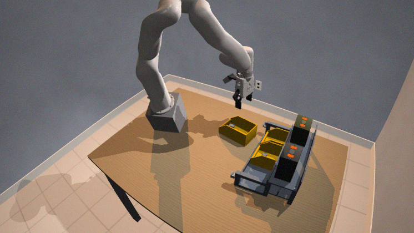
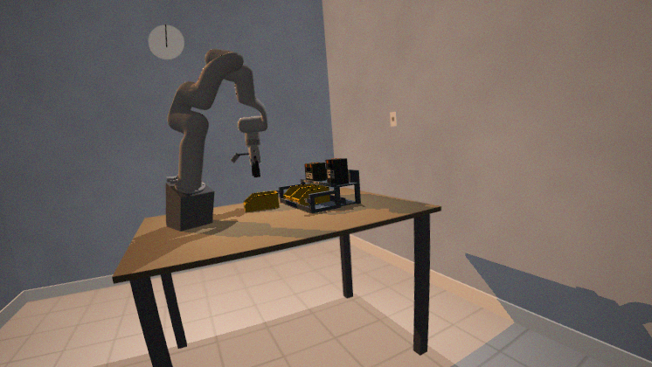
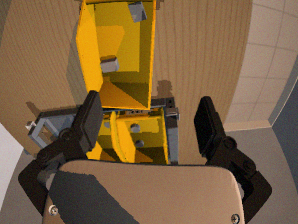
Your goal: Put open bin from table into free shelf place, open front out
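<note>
The yellow open bin [image 1: 233, 137] [image 2: 261, 202] [image 3: 120, 40] stands level on the table, beside the shelf and nearer the robot base. Grey parts [image 3: 109, 65] lie in it. My gripper [image 1: 243, 104] [image 2: 255, 173] [image 3: 149, 105] is open and empty, above the table well over bin height, toward the far wall from the bin. The shelf [image 1: 251, 177] [image 2: 319, 207] [image 3: 172, 137] holds two yellow bins, a near one [image 1: 263, 162] and a far one [image 1: 279, 134], both level with fronts toward the robot base. The free place [image 1: 257, 171] is at the row's near end in the top view.
Two dark boxes with orange marks, a near one [image 1: 286, 168] [image 2: 336, 171] and a far one [image 1: 299, 135] [image 2: 315, 171], stand on the raised board behind the bin row. The shelf's end frames rise at both ends of the row. The robot's base block [image 1: 165, 121] [image 2: 189, 207] stands on the table.
</note>
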Tool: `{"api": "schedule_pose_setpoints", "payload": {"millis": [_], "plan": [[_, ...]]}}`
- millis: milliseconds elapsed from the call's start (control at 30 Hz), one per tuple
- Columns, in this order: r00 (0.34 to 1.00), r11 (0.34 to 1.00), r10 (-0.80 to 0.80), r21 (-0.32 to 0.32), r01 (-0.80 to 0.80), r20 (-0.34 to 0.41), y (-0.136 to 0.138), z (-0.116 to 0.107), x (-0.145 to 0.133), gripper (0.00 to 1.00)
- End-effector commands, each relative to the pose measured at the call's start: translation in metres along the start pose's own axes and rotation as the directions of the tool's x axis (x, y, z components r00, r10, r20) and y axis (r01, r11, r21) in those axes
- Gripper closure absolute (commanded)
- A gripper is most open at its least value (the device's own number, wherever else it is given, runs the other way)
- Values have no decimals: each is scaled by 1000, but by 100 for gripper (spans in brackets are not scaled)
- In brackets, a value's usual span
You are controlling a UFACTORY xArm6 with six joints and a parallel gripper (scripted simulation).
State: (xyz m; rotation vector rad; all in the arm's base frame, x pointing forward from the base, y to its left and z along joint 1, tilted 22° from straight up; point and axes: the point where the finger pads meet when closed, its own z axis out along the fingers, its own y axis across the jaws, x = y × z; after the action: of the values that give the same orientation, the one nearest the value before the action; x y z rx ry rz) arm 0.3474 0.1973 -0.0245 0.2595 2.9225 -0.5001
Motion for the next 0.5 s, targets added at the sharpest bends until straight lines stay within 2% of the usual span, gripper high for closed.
{"api": "schedule_pose_setpoints", "payload": {"millis": [0,467], "plan": [[1000,1000,1,-3,-1,3,1,-1,-1,0],[1000,1000,1,-3,-1,3,1,-4,-1,0]]}}
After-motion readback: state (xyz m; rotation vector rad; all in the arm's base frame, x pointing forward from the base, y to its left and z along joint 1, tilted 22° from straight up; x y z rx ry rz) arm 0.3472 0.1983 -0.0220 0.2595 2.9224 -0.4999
